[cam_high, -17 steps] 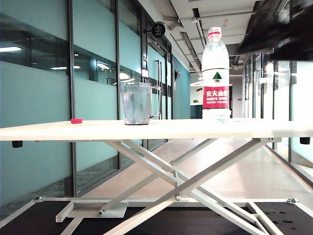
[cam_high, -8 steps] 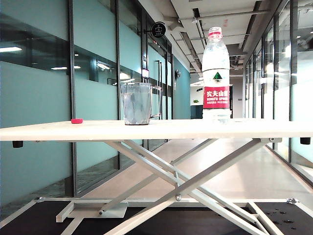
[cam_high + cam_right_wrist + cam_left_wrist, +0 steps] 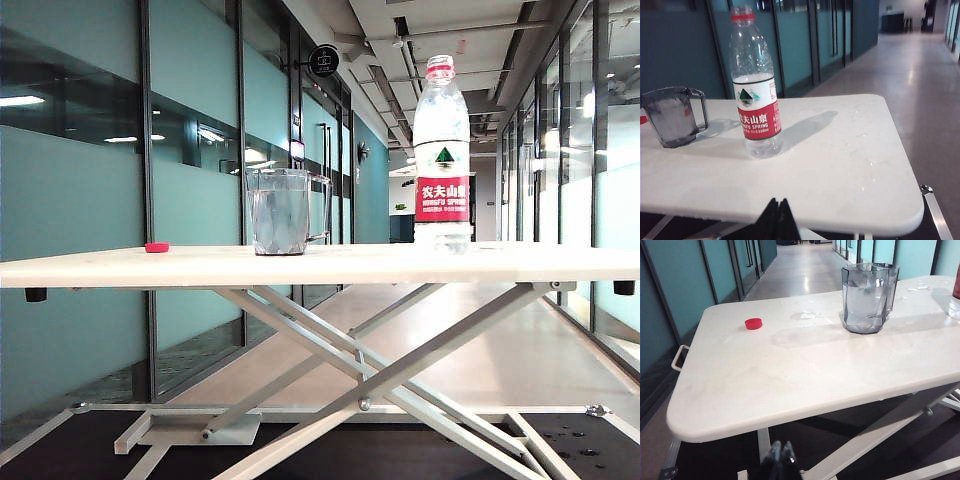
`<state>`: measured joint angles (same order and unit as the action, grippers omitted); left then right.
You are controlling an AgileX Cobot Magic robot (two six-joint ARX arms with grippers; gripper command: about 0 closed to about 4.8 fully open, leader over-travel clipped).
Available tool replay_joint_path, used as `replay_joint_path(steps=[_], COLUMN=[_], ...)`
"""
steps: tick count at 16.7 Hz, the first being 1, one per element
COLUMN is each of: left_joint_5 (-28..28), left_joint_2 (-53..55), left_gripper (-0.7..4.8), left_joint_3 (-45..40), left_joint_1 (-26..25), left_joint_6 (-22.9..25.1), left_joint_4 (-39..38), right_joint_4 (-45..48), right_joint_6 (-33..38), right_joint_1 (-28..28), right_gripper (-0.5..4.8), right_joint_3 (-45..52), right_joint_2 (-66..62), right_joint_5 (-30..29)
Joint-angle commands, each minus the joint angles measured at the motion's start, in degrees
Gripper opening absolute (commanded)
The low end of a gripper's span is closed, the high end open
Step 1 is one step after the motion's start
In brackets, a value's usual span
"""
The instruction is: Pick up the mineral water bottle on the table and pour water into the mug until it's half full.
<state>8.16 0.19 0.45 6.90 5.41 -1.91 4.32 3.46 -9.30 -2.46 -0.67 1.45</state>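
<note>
The right hand (image 3: 776, 212) is closed, its two fingers pressed together with nothing between them. It sits above the height of the tabletop (image 3: 840, 170), by its near edge, and is well apart from the mineral water bottle (image 3: 754, 95). The left hand (image 3: 780, 457) is also closed and empty, its fingers tight together, and it is a little above the height of the tabletop, by the near edge too, far from the bottle. In the exterior view neither hand is seen.

The mineral water bottle stands upright on the tabletop, free of any grip. It has no cap on its open neck, only the red ring. The water (image 3: 753, 78) inside reaches to just above the red-and-white label.

The mug (image 3: 674, 116) stands upright beside the bottle, near it but not touching, with its handle turned toward the bottle. In the left wrist view the mug (image 3: 868, 297) holds water to a good part of its height.

A small red cap (image 3: 753, 323) lies flat on the tabletop, on the side of the mug that is away from the bottle, well apart from it. Some wet patches (image 3: 805, 315) shine on the tabletop around the mug.
</note>
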Motion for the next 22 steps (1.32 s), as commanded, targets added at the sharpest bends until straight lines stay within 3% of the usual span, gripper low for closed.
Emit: replay_joint_path(steps=[1, 3, 6, 8, 10, 12, 15, 22], left_joint_5=[0.0, -0.1, -2.6, -3.0, -4.3, -7.1, -6.8, -6.9], left_joint_2=[0.0, 0.0, 0.0, 0.0, 0.0, 0.0, 0.0, 0.0], left_gripper=[-0.05, -0.05, -0.05, -0.05, -0.05, -0.05, -0.05, -0.05], left_joint_3=[0.1, 0.1, 0.1, 0.1, 0.1, 0.1, 0.1, 0.1], left_joint_1=[0.0, 0.0, 0.0, 0.0, 0.0, 0.0, 0.1, 0.1], left_joint_6=[1.5, 1.9, 6.6, 7.5, 7.7, 7.7, 7.7, 7.7], left_joint_4=[1.2, 1.8, 3.3, 5.9, 5.8, 6.3, 9.7, 9.2], right_joint_4=[-2.8, -1.9, 0.9, 1.4, 2.2, 3.6, 5.2, 4.4], right_joint_6=[-0.6, -3.6, -4.6, -4.5, -4.5, -4.5, -4.5, -4.5], right_joint_1=[0.0, 0.3, 3.2, 7.4, 9.3, 9.8, 9.8, 9.9], right_gripper=[-0.05, -0.05, -0.06, -0.05, -0.05, -0.05, -0.05, -0.05], right_joint_3=[2.2, 2.1, 2.1, 2.1, 2.2, 2.2, 2.1, 2.2], right_joint_2=[0.5, 0.7, 0.7, 0.7, 0.7, 0.7, 0.7, 0.7], right_joint_5=[1.7, 4.2, 4.7, -0.1, -0.3, -0.2, -0.3, -0.1])
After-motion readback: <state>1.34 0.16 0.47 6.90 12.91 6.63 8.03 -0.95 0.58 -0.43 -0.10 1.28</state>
